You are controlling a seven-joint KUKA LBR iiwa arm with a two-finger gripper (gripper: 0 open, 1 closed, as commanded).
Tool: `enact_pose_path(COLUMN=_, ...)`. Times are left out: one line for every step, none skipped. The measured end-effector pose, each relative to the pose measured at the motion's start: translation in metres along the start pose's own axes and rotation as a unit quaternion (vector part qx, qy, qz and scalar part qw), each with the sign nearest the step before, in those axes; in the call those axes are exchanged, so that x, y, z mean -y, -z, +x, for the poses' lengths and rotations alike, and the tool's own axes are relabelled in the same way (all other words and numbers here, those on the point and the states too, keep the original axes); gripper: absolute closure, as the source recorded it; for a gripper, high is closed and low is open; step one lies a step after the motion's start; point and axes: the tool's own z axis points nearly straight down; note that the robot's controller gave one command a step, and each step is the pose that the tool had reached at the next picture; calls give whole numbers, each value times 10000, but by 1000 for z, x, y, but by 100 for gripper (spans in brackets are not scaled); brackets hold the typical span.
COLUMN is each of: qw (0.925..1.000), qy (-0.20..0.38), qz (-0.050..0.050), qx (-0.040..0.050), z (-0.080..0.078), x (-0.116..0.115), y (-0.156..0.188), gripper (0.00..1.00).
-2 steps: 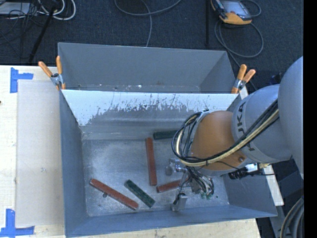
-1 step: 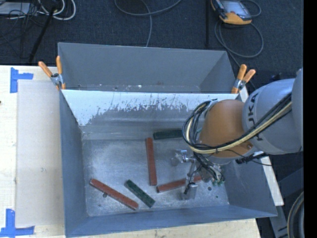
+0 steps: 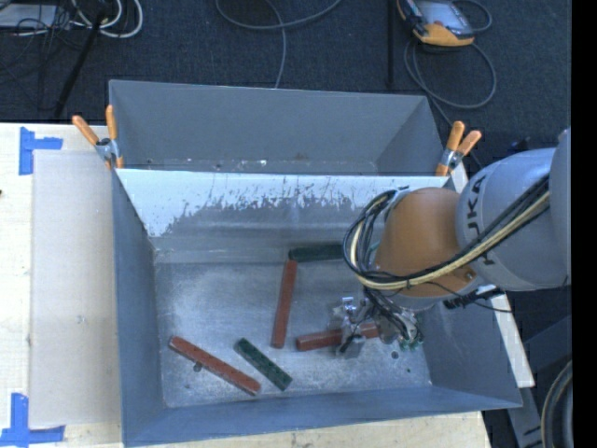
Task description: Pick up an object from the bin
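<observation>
My gripper [image 3: 359,329] is down at the bin floor on the right, under the arm's orange cover. Its fingers sit at the right end of a short reddish-brown bar [image 3: 320,342] that lies flat and points left. Whether the bar is between the fingers I cannot make out. A longer reddish-brown bar [image 3: 284,303] lies nearly upright in the picture, just left of the gripper. A dark green bar [image 3: 315,252] lies behind, partly hidden by the arm's cables.
Further left on the floor lie a long reddish-brown bar [image 3: 214,365] and a dark green bar [image 3: 263,363], both slanted, near the front wall. The arm and its cables cover the right side of the bin.
</observation>
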Motion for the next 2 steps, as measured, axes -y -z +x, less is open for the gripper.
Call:
enact_pose_path(qw=10000, qy=9, qz=2, qx=0, z=0, x=0, y=0, gripper=100)
enact_pose_path(qw=10000, qy=15, qz=1, qx=0, z=0, x=0, y=0, gripper=0)
